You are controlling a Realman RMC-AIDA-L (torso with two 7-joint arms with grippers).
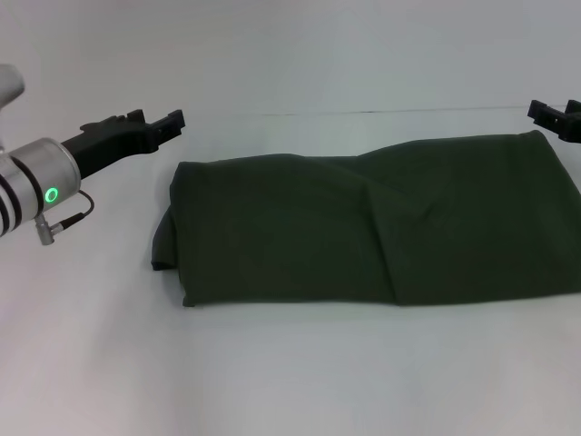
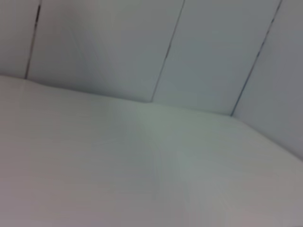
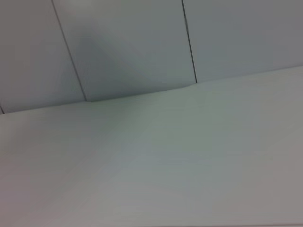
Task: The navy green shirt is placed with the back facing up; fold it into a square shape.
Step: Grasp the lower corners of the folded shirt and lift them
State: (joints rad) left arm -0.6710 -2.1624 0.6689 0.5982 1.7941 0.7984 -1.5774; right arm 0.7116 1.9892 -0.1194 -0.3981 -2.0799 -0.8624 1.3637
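Note:
The navy green shirt [image 1: 363,227] lies on the white table [image 1: 290,381] in the head view, folded into a wide flat band that runs from left of centre past the right edge. A small bunch of cloth sticks out at its left end. My left gripper [image 1: 156,120] hovers open and empty above the table, just beyond the shirt's far left corner. My right gripper [image 1: 556,111] is open and empty at the shirt's far right corner, partly cut off by the frame. Both wrist views show only table and wall; the shirt is out of view there.
A pale panelled wall [image 2: 142,42] stands behind the table's far edge; it also shows in the right wrist view [image 3: 132,42]. Bare white table surface lies in front of the shirt and to its left.

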